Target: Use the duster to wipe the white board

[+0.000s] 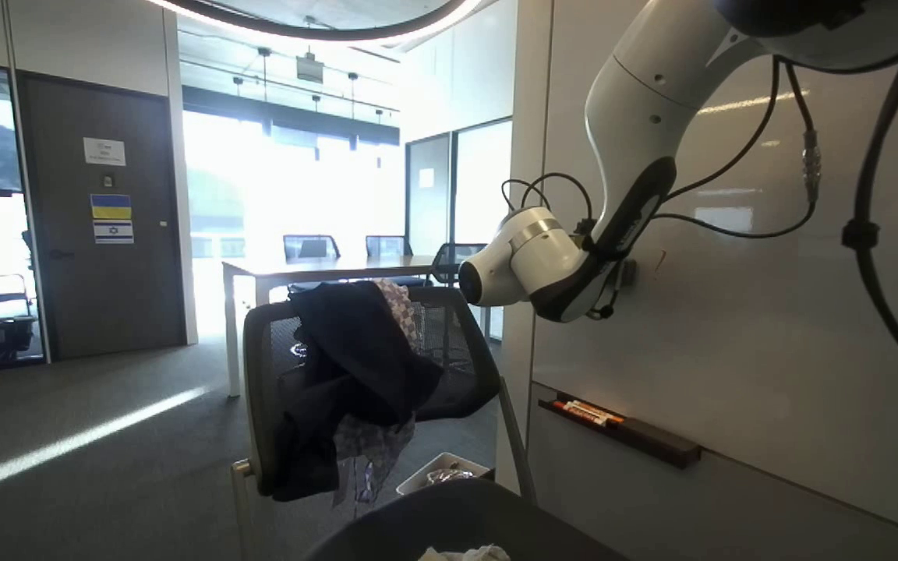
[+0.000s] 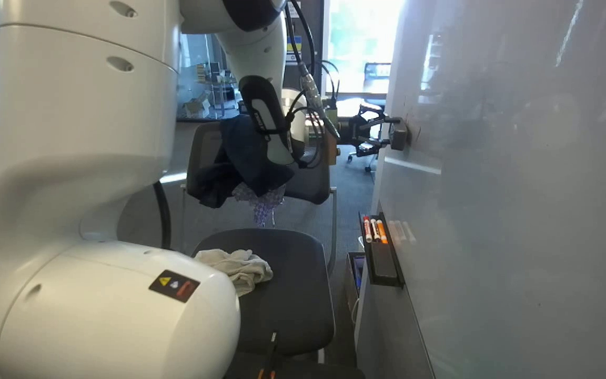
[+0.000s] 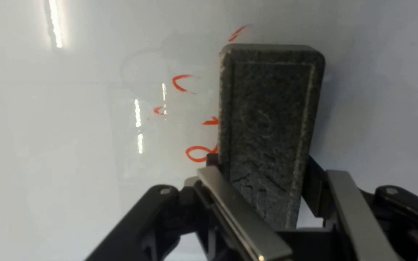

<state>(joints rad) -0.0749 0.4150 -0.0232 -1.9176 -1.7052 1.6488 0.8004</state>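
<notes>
Fingers (image 3: 352, 210) clamp a duster (image 3: 267, 108) at the red-streaked whiteboard (image 1: 807, 335), three o'clock in an exterior view, the door (image 1: 114, 273) at nine.

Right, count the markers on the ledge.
3 visible, lying side by side on the ledge: left marker, middle marker and right marker in an exterior view. Others may be hidden.

My wrist view faces the white board (image 3: 60, 174) from near; both my exterior views look along it, at right, sharing arm (image 1: 640, 101) and chair (image 2: 295, 295).
</notes>
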